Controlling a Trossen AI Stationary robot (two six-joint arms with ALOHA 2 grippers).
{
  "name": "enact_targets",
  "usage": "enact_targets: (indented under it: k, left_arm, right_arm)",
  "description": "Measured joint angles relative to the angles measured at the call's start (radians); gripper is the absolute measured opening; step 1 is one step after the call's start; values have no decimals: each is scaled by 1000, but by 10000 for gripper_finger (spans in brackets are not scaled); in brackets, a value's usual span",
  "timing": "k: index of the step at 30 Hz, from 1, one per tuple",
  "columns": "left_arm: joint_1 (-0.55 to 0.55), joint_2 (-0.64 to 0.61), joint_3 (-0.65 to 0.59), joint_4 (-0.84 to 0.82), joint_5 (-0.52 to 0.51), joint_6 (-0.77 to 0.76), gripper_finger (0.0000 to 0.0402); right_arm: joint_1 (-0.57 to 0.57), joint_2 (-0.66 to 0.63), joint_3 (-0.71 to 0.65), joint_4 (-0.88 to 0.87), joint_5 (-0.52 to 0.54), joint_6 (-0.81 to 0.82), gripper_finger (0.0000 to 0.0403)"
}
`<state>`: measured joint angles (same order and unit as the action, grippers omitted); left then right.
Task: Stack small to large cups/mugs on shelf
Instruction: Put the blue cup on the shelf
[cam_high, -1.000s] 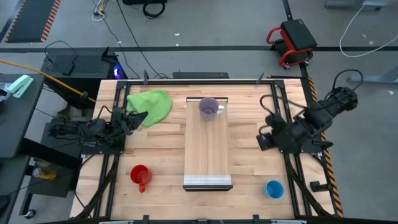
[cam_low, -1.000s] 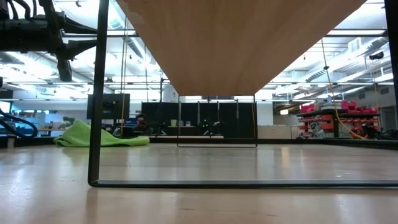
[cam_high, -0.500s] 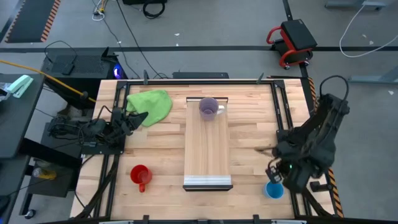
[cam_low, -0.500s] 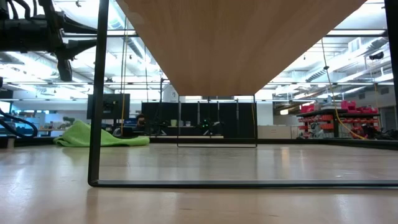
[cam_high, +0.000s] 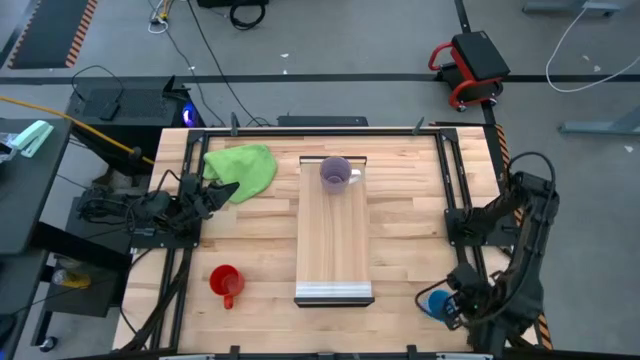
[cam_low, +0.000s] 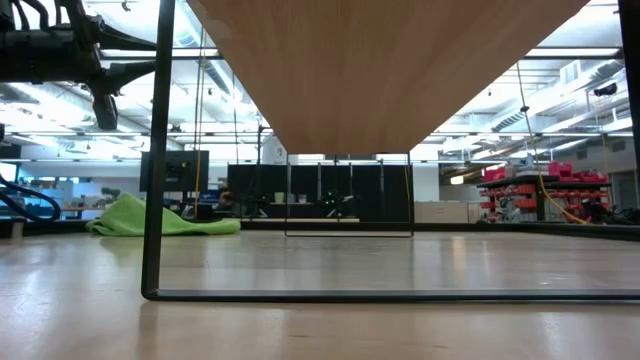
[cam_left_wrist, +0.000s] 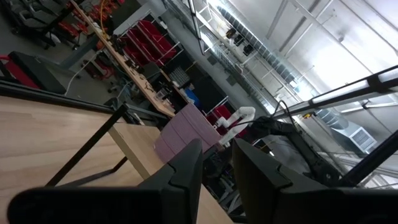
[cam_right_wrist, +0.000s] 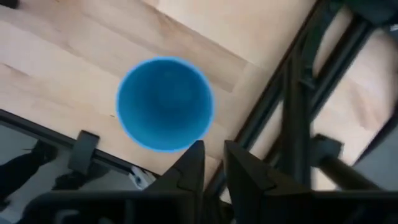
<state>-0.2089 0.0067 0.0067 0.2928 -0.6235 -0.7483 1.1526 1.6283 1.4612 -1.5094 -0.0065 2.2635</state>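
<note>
Pale wooden tabletop (cam_high: 400, 240) carries a long light-wood shelf board (cam_high: 334, 245) bearing a purple mug (cam_high: 335, 172). Right gripper (cam_right_wrist: 210, 163) hovers above the round blue handleless cup (cam_right_wrist: 165, 104), jaws narrowly parted, holding nothing. Left gripper (cam_left_wrist: 216, 163), well left of the board, shows a narrow gap, empty.

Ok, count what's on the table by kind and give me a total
Mugs with a handle: 2, purple mug, red mug
Cups without a handle: 1, blue cup
Cloths: 1, green cloth
Shelf boards: 1, shelf
Total: 5
</note>
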Motion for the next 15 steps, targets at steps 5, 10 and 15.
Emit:
enact_targets:
  k: [5,10,15]
  left_arm:
    - [0,0,0,-17,1,-1,99]
    - [0,0,0,-41,41,-26,95]
    - [0,0,0,-44,63,-32,97]
  right_arm:
    - [-21,52,0,29,-5,23,101]
    - [-56,77,0,51,-4,31,110]
    - [-59,79,0,51,-46,51,110]
